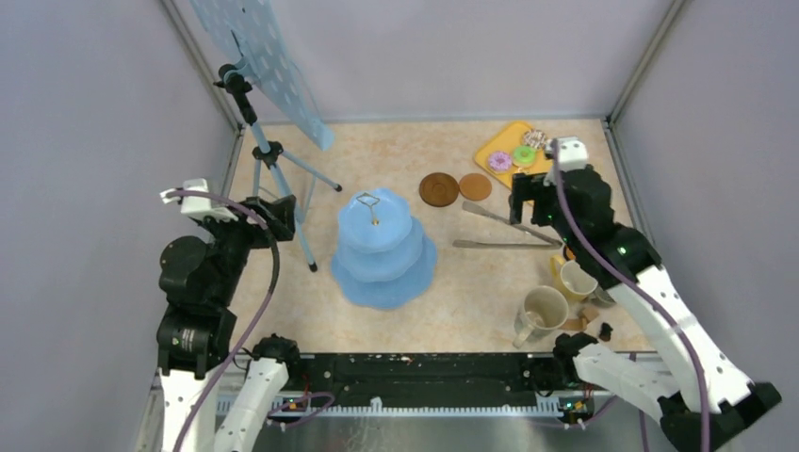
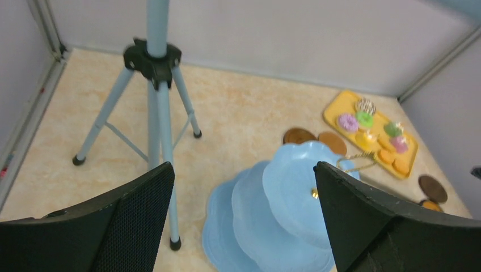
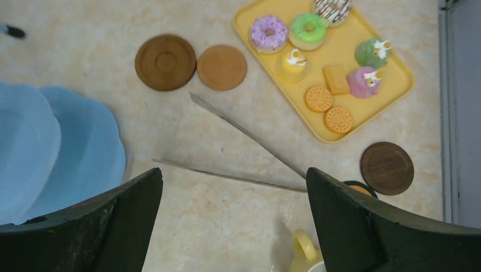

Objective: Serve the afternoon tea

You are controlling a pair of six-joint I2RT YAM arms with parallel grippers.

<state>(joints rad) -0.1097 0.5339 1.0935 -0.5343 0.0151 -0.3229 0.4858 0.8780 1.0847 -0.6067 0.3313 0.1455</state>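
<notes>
Far left: left end effector (image 2: 244,187), spread wide and gripping nothing, held off the table (image 1: 396,151) and pointed toward the middle.

Just beyond it: a light-blue tripod (image 1: 273,160), feet on the table, with a tilted spotted board (image 1: 259,56) at the top.

Centre: a blue three-level tiered stand (image 1: 382,250), upright, with a small metal handle on top.

Right of the stand, toward the back: two brown coasters (image 3: 165,62) lying flat, close side by side, the darker one on the left. A third coaster (image 3: 387,168) further right, by the near corner of the tray.

In front of the first two coasters: metal tongs (image 3: 244,132), flat on the table, arms splayed toward the stand, joined end to the right.

Back right corner: a yellow tray (image 3: 346,42), set at a diagonal. On it:
- Three donuts (image 3: 269,33) at the far end: purple, green and chocolate-striped.
- Three cupcakes (image 3: 292,62) in the middle: yellow, green and pink.
- Orange biscuits (image 3: 318,98) at the near end: two round, one square.

Above the tongs' joined end, just short of the tray: right end effector (image 3: 233,175), opened about as far as it goes, clasping nothing, not touching the tongs.

Front right: a beige mug (image 1: 545,311), upright near the table's edge. Just behind and right of it, a yellow mug (image 1: 575,280), partly under the right arm. Further right, too hidden by the arm to tell.
</notes>
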